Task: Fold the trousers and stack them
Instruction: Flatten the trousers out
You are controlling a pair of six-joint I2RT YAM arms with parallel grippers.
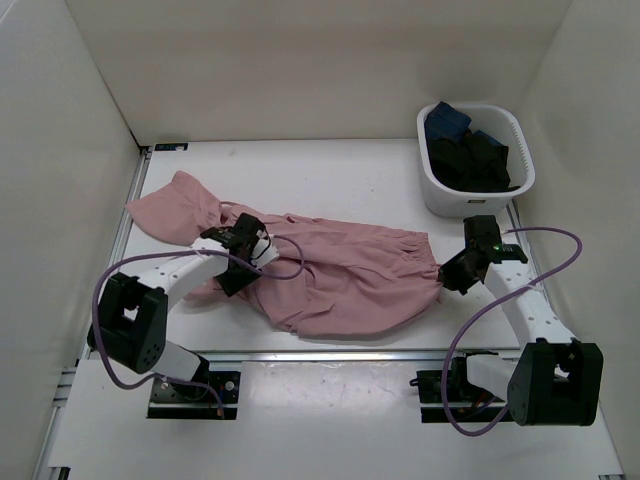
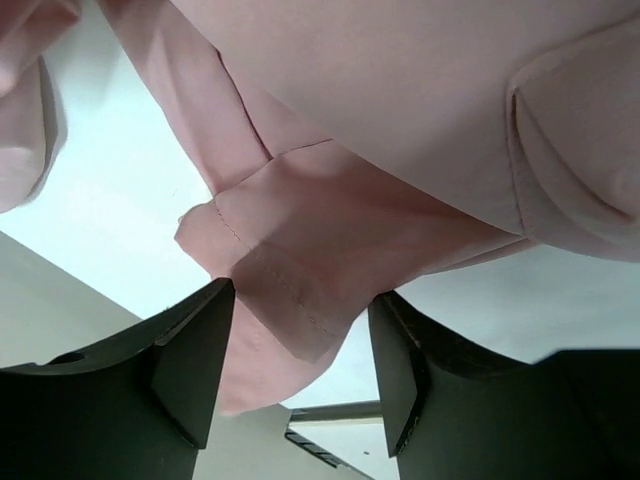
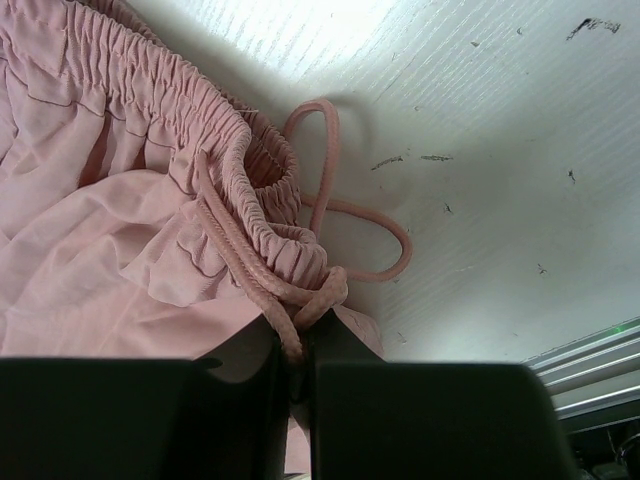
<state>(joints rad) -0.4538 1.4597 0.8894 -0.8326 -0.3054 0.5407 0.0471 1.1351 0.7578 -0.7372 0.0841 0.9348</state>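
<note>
Pink trousers [image 1: 340, 275] lie crumpled across the middle of the table [image 1: 330, 170]. The right gripper [image 3: 292, 350] clenches the waistband [image 3: 240, 190], likely anchoring it. The left gripper [image 2: 300, 330] stands released around a leg hem [image 2: 290, 290], seemingly poised to grasp.

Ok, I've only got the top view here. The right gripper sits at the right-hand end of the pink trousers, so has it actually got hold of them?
Observer: Yes. The right wrist view shows the right gripper shut on the gathered waistband of the trousers, with the drawstring running into the pinch.
Operator: And the left one, over the legs?
Observer: The left gripper is open. A stitched hem lies between its fingers, which are not closed on it.
Operator: Is the drawstring free?
Observer: Its loops lie on the bare table beside the waistband.
</note>
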